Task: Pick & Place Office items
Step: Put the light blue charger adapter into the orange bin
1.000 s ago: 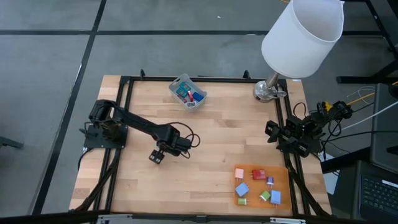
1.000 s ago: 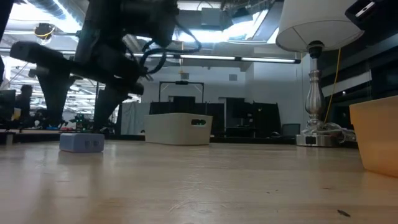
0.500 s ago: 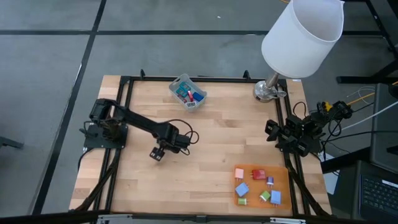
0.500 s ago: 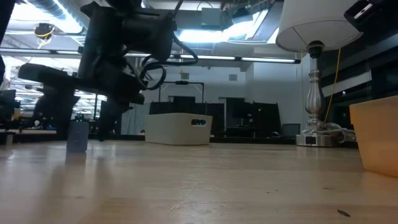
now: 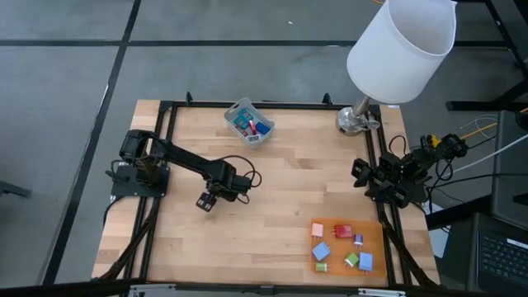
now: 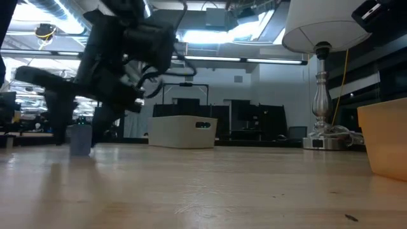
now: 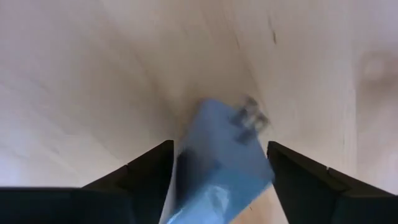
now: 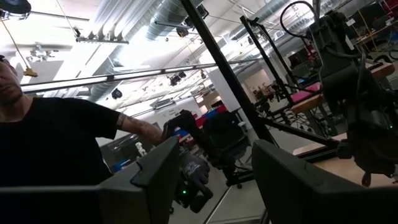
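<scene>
My left gripper [image 5: 205, 201] is out over the middle-left of the table, closing on a small pale-blue block [image 7: 217, 165]. In the low view the block [image 6: 80, 140] stands on end between the dark fingers, with its lower end at table level; whether it touches the wood I cannot tell. Several more pieces, blue, red, pink and green, lie in the orange bin [image 5: 376, 247] near the right front corner. A few lie in the grey bin [image 5: 239, 111] at the far edge. My right gripper [image 5: 363, 175] waits open at the table's right edge. My left gripper is closing its two fingers around the blue block, one on each long side [image 7: 186, 180]. The fingers come from above, pointing down. The block's end with small metal prongs [image 7: 250, 115] points away from the wrist, toward the table.
A table lamp with a white shade [image 5: 402, 45] stands at the far right corner, its base [image 5: 355, 120] on the wood. A black frame [image 5: 165, 148] runs around the table. Bare wood lies between my left gripper and the orange bin. A person shows in the right wrist view, beyond the table.
The blue block lay flat on the table a second ago; it now stands on end between my left gripper's fingers. My left gripper has drawn back slightly toward the table's left and far side.
</scene>
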